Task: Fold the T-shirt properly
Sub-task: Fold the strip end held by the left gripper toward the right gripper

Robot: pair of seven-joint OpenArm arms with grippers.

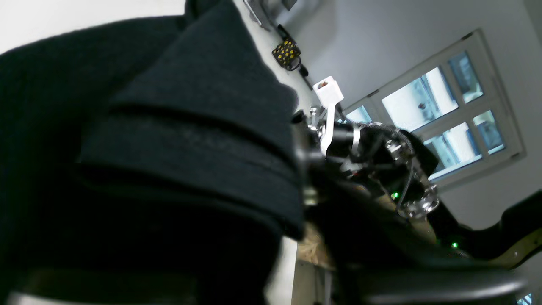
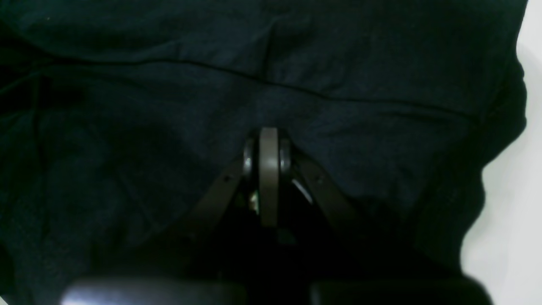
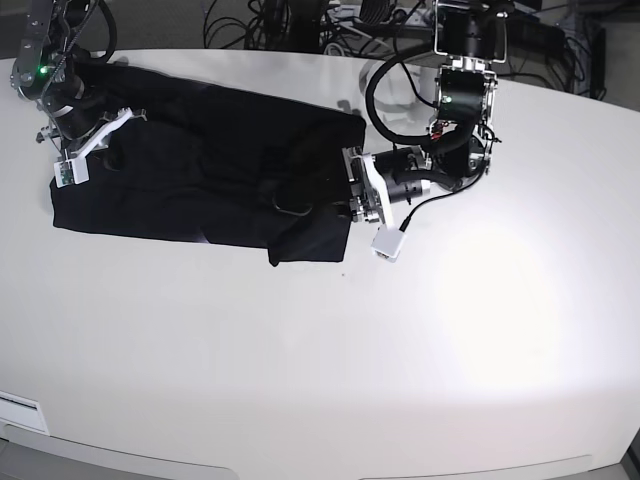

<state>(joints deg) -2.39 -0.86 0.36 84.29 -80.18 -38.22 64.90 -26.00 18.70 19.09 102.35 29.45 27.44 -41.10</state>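
Note:
The black T-shirt (image 3: 200, 170) lies spread across the back left of the white table (image 3: 420, 350), plain side up, with a fold along its right end. My left gripper (image 3: 352, 196) is at that right edge. In the left wrist view stacked layers of T-shirt (image 1: 190, 140) fill the left half of the frame close to the camera, and a blurred finger shows beside them. My right gripper (image 3: 97, 138) is at the shirt's left end. Its fingers meet at the tip (image 2: 269, 142), shut, with T-shirt (image 2: 381, 140) puckered around them.
Cables and gear (image 3: 300, 18) crowd the table's far edge. A white block (image 3: 388, 243) hangs from the left arm just past the shirt's corner. A yellow-dotted black object (image 1: 286, 53) sits on the table beyond the fabric. A window (image 1: 444, 110) shows behind.

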